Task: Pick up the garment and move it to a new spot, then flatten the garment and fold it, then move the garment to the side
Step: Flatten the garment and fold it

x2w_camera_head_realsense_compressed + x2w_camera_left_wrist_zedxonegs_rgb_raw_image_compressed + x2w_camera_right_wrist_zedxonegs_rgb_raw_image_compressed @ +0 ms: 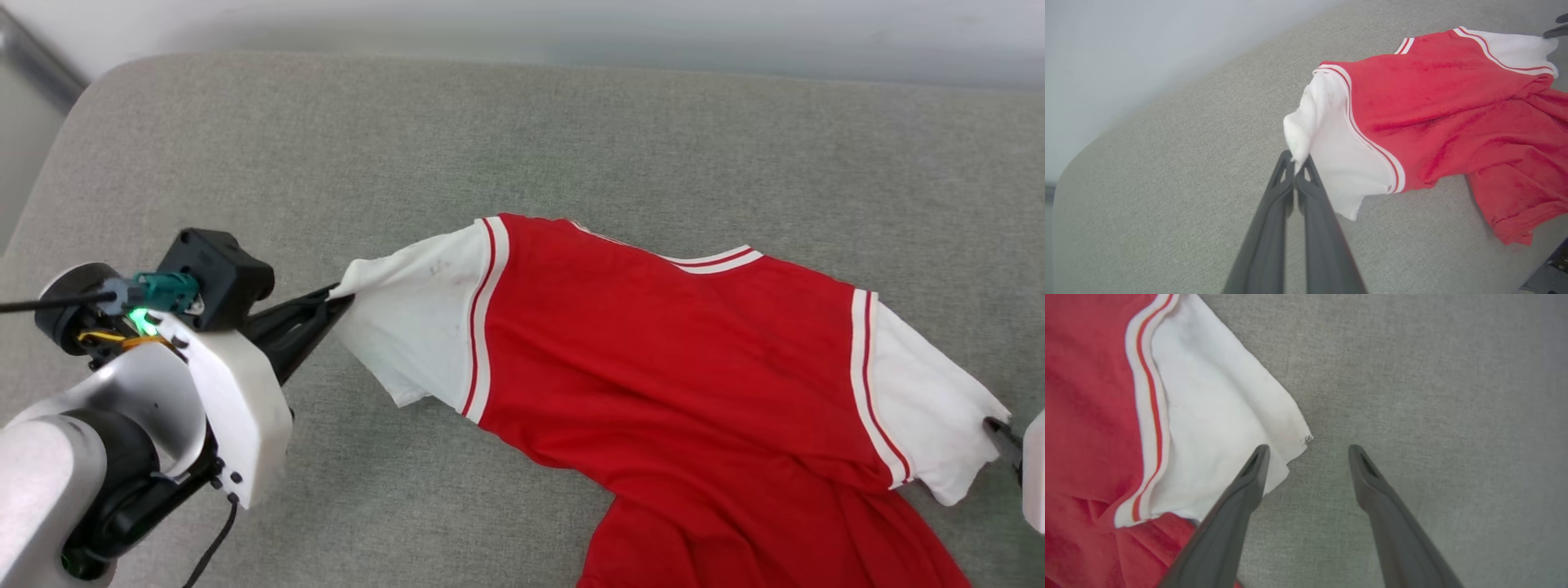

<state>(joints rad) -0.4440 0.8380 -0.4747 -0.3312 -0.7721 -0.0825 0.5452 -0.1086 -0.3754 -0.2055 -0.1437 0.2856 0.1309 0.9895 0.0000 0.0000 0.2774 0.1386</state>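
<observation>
The shirt [653, 351] lies on the grey cushion [522, 131], its upper part spread and its lower half bunched toward the near edge. The left gripper [1295, 162] is clamped on the tip of one white sleeve [1339, 151], holding it pulled outward, likely to stretch the cloth flat; the right gripper [1308, 451] stands spread at the other sleeve's corner, one finger over the cloth, gripping nothing; whether that finger touches the fabric is hard to tell; flattening seems in hand, folding not yet begun.

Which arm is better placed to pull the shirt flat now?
Left. The left pincer is shut on the garment at its white sleeve tip; the right pincer stands open at the other sleeve, gripping nothing.
</observation>
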